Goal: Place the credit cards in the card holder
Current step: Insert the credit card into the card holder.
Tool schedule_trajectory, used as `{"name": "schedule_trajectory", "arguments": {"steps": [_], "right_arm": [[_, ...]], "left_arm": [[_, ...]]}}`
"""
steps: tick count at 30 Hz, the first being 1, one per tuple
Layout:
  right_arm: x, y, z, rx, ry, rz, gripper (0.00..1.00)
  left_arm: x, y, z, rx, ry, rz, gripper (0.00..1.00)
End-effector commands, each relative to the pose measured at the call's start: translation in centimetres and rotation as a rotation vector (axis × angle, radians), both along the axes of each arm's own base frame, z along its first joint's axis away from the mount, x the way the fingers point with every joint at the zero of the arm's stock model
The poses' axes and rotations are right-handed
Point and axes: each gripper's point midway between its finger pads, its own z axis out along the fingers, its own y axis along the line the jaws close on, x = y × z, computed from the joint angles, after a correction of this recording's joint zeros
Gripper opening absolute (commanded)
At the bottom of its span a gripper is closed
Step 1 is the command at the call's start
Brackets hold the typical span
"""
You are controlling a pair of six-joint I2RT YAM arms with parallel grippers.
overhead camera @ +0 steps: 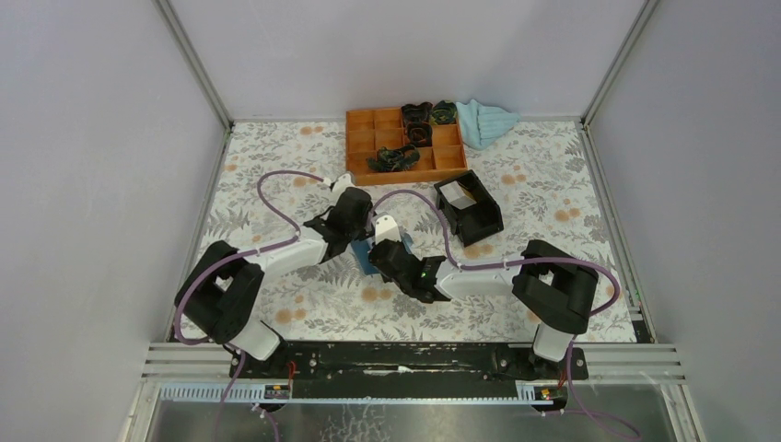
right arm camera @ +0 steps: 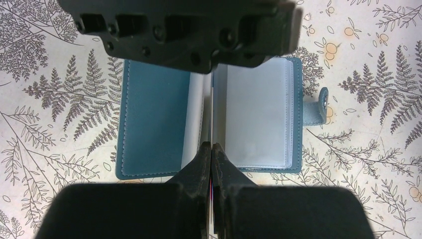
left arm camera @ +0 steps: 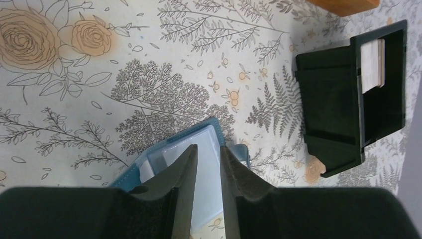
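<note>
The card holder (overhead camera: 363, 260) lies open on the floral table between both arms, teal-blue with clear sleeves inside. The right wrist view shows it spread flat (right arm camera: 154, 124), clasp tab on the right. My right gripper (right arm camera: 211, 146) is shut on a thin credit card (right arm camera: 211, 193), seen edge-on with a red and blue edge, just above the holder's middle fold. In the top view this gripper (overhead camera: 383, 255) is over the holder's middle. My left gripper (left arm camera: 208, 148) hangs over the holder's sleeves (left arm camera: 164, 152), fingers a narrow gap apart with nothing between them. It reaches in from the left (overhead camera: 355, 241).
A black box with a pale inside (overhead camera: 470, 208) stands right of the holder and shows in the left wrist view (left arm camera: 343, 99). An orange compartment tray (overhead camera: 405, 143) holding dark items is at the back, and a light blue cloth (overhead camera: 486, 122) lies beside it. The left arm's wrist body (right arm camera: 179, 30) hangs over the holder's far edge.
</note>
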Motion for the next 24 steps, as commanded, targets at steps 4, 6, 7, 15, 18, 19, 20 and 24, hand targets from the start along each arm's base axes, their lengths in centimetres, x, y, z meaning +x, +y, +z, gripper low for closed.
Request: {"name": "schedule_trajectory", "arguments": {"steps": [4,6,7,15,18,19,20,24], "right_arm": [[0.5,0.6,1.5,0.011,-0.052,-0.006,0.00],[0.5,0.5,1.5,0.011,-0.052,-0.007,0.00],[0.5,0.5,1.5,0.012,-0.051,-0.006,0.00],[0.2,0.4,1.3,0.011,-0.046,-0.006,0.00],[0.1,0.3,1.2,0.014,-0.042,-0.008,0.00],[0.1,0.3,1.1,0.014,-0.041,-0.007,0.00],[0.1,0.3,1.1,0.014,-0.040,-0.009,0.00],[0.1,0.2,1.1,0.016,-0.039,-0.012,0.00]], "left_arm": [[-1.9,1.1,-1.6,0.079,0.066,-0.053,0.30],[-2.4,1.6,-1.7,0.093,0.075,-0.053,0.30],[-2.6,1.8,-1.8,0.098,0.077,-0.053,0.30],[-4.4,3.4,-2.2,0.108,0.089,-0.025,0.30],[-4.9,3.8,-2.0,0.095,0.087,-0.014,0.30],[-5.1,3.9,-2.0,0.092,0.086,-0.010,0.30],[-5.2,4.0,-1.9,0.087,0.083,-0.006,0.30],[-6.0,4.3,-1.8,0.058,0.082,0.004,0.30]]}}
